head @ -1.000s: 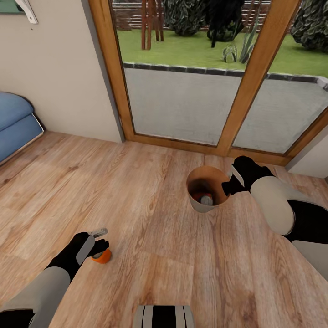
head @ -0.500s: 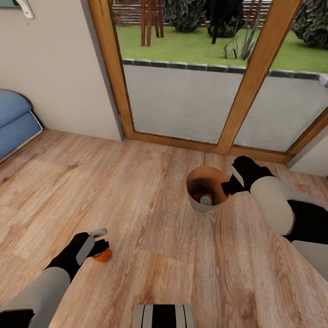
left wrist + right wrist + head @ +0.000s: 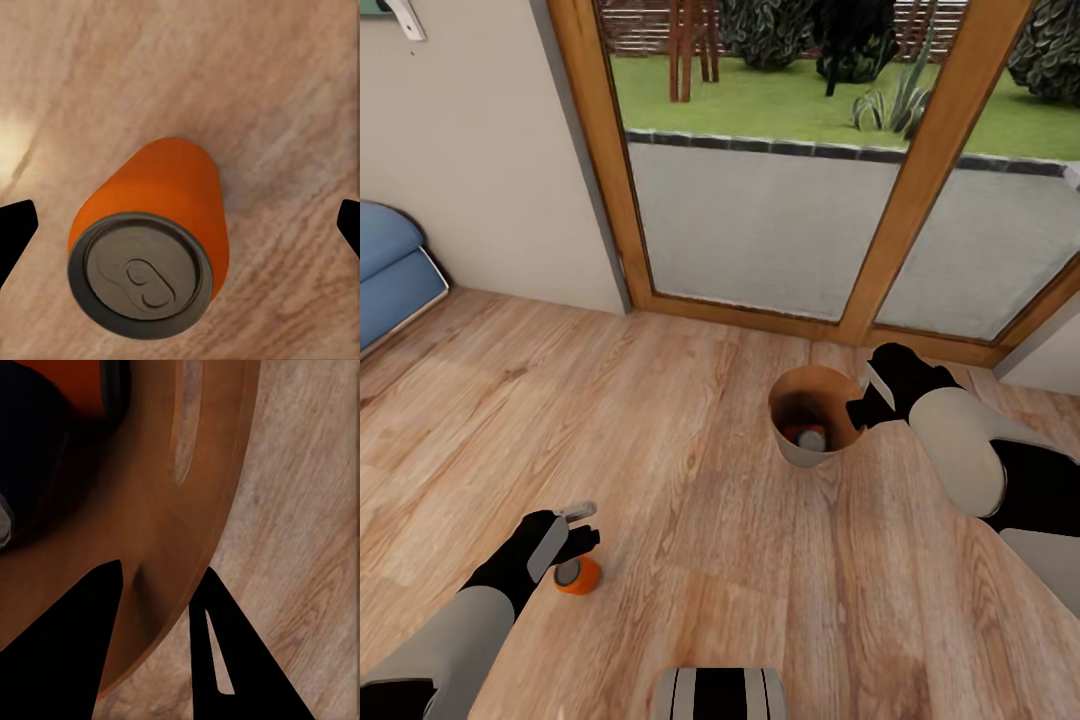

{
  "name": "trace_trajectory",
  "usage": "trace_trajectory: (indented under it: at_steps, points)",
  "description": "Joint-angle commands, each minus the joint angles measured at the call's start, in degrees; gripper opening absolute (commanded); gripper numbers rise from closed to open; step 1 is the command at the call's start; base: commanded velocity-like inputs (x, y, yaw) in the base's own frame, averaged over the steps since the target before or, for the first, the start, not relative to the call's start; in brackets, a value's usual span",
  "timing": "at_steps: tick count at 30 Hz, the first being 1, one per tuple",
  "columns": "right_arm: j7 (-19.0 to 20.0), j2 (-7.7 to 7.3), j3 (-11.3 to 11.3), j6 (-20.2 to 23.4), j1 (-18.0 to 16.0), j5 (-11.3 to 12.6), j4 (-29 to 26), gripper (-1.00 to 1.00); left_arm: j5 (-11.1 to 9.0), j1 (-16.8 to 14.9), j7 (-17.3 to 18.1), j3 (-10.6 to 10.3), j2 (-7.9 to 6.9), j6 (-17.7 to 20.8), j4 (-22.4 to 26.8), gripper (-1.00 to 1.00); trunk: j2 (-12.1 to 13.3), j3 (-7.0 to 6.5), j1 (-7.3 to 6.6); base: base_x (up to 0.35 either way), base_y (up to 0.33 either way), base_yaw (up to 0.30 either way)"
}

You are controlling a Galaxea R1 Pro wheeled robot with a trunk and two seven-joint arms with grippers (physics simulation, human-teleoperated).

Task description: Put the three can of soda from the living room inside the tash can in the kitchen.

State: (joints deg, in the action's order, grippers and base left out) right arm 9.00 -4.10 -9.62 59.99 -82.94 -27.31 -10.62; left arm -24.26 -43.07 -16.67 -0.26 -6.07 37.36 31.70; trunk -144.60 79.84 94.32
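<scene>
Where the black left gripper (image 3: 575,535) hangs over the near-left floor, its fingers (image 3: 16,229) are spread wide with nothing between them touching. Below it an orange soda can with a silvery top (image 3: 574,576) stands free on the light wood-plank floor (image 3: 690,560); the left wrist view looks down on it (image 3: 150,240).

Right gripper (image 3: 860,410): pinched on the thin rim of the round copper-brown trash can (image 3: 797,452), one finger (image 3: 64,649) inside the wall, one outside. Contents: another orange can (image 3: 792,434) and a silvery-topped dark can (image 3: 813,438).

Far side: wood-framed glass doors (image 3: 920,190). Far left: blue sofa (image 3: 390,270).
</scene>
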Motion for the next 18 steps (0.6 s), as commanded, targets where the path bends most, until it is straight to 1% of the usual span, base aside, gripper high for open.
trace_trajectory:
  at_steps: [1,15,18]
  points:
    - [0.11,0.0,-0.31,0.01,-0.03,0.77,-0.02,-1.0,0.0,0.0,0.02,0.0,0.0,-0.01,0.0,1.0,0.0,-0.01,-0.01,0.026,0.0,0.0]
    - [-0.01,-0.04,-0.3,0.01,0.06,0.76,-0.02,-1.0,-0.24,0.0,-0.11,0.07,0.01,-0.01,-0.03,1.0,0.0,-0.01,-0.01,0.003,0.0,0.0]
    - [-0.03,0.0,-0.31,0.01,0.06,0.76,-0.02,-1.0,-0.35,0.0,-0.16,0.08,0.01,-0.01,-0.05,1.0,-0.04,0.66,0.07,0.0,0.0,0.0]
